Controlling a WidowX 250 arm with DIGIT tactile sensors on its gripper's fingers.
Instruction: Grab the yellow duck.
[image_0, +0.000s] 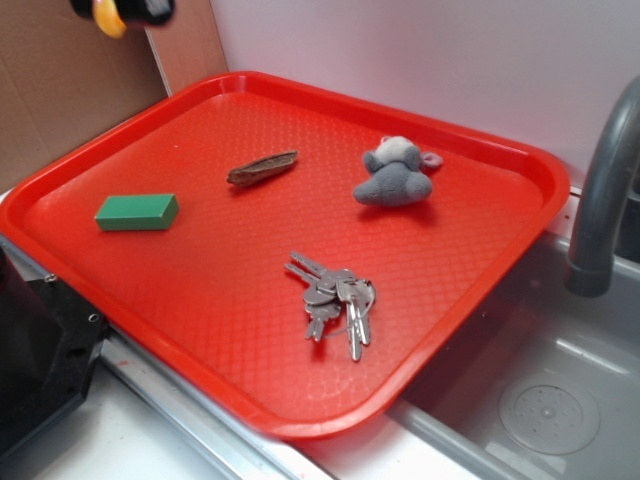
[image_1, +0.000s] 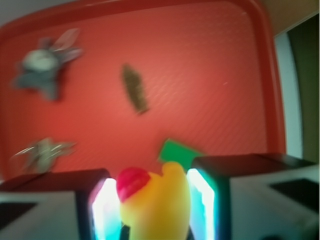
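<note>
The yellow duck (image_1: 159, 205) fills the space between my two pads in the wrist view, its red beak turned to the left. My gripper (image_1: 152, 202) is shut on it and holds it high above the red tray (image_1: 210, 60). In the exterior view only the gripper's tip (image_0: 130, 8) shows at the top left edge, with a bit of the yellow duck (image_0: 108, 17) hanging from it, well clear of the tray (image_0: 480, 260).
On the tray lie a green block (image_0: 137, 212), a brown stick-like piece (image_0: 262, 168), a grey plush toy (image_0: 397, 173) and a bunch of keys (image_0: 335, 300). A grey faucet (image_0: 600, 190) and sink (image_0: 540, 400) are to the right.
</note>
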